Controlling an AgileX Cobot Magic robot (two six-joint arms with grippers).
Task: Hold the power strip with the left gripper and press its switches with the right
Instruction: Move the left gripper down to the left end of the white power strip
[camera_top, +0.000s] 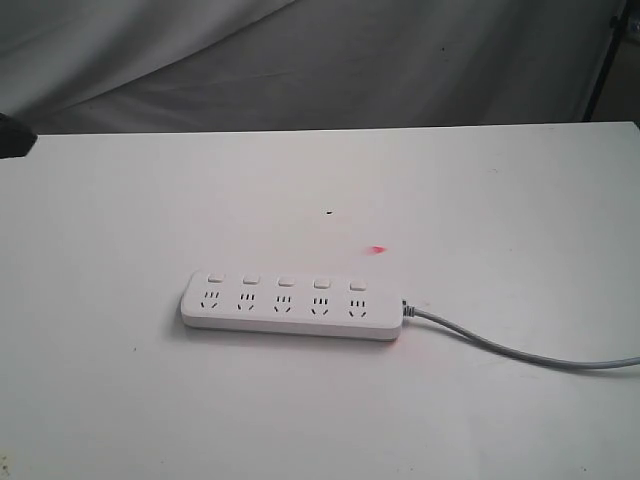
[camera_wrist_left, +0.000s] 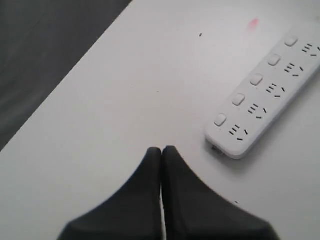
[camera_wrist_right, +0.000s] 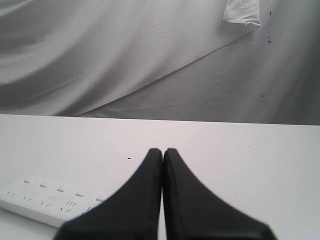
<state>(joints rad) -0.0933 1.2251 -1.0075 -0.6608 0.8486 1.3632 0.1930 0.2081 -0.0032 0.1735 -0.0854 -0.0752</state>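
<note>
Exterior view: power strip (camera_top: 290, 306) lies lower centre on the table (camera_top: 150, 200), grey cable (camera_top: 480, 340) trailing right. Left gripper (camera_wrist_left: 161, 150) and right gripper (camera_wrist_right: 163, 151) are both pressed together, holding nothing.

The left end effector (camera_wrist_left: 161, 149) and right end effector (camera_wrist_right: 162, 150) are matte black: two smooth fingers (camera_wrist_left: 142, 195) each, tapering to rounded tips.
</note>
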